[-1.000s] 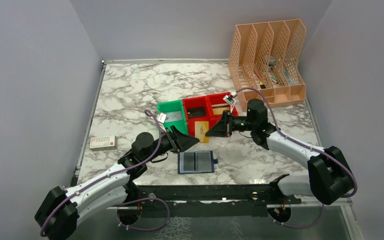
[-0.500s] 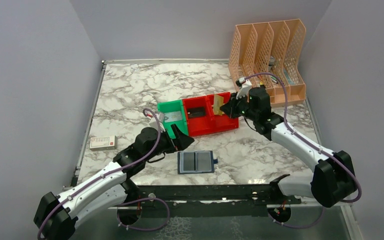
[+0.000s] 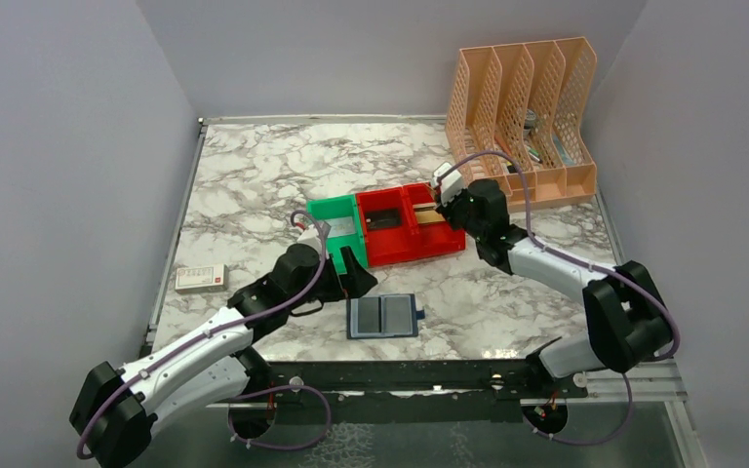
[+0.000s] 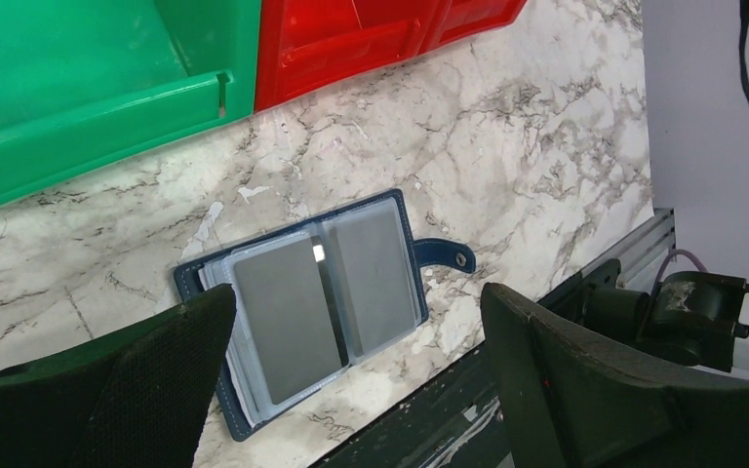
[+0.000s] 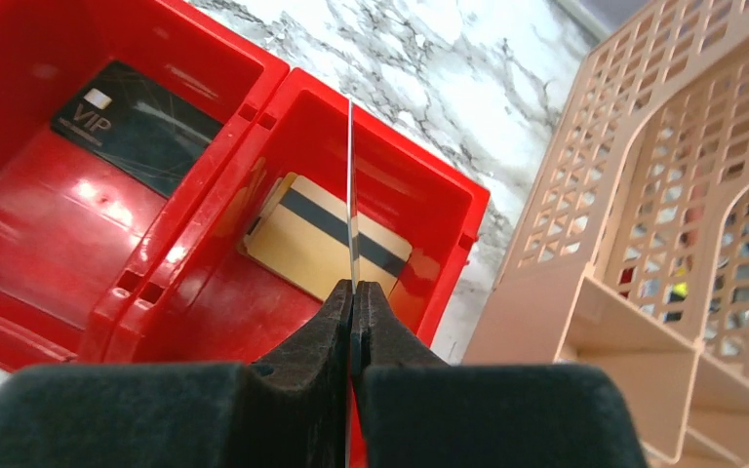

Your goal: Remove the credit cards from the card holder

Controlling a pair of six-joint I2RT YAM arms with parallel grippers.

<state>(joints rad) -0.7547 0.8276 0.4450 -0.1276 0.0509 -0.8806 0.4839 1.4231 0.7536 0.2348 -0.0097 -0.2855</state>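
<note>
You had a marble desk [image 3: 254,175] before you. On it, a green bin [image 3: 332,208] sat against red bins [image 3: 414,246], with a peach mesh file sorter [image 3: 522,97] at the far right, and a small white-and-red box [image 3: 201,278] near the left edge.

A robotics lab cell: plain grey panel walls [image 3: 59,146] box in a marble-patterned tabletop [image 3: 254,175], with two white-and-black robot arms [image 3: 195,346] on a black metal rail [image 3: 400,375] (near edge).

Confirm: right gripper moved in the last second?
Yes. The right gripper moved from in front of the red bins to above the one beside the file rack.
</note>
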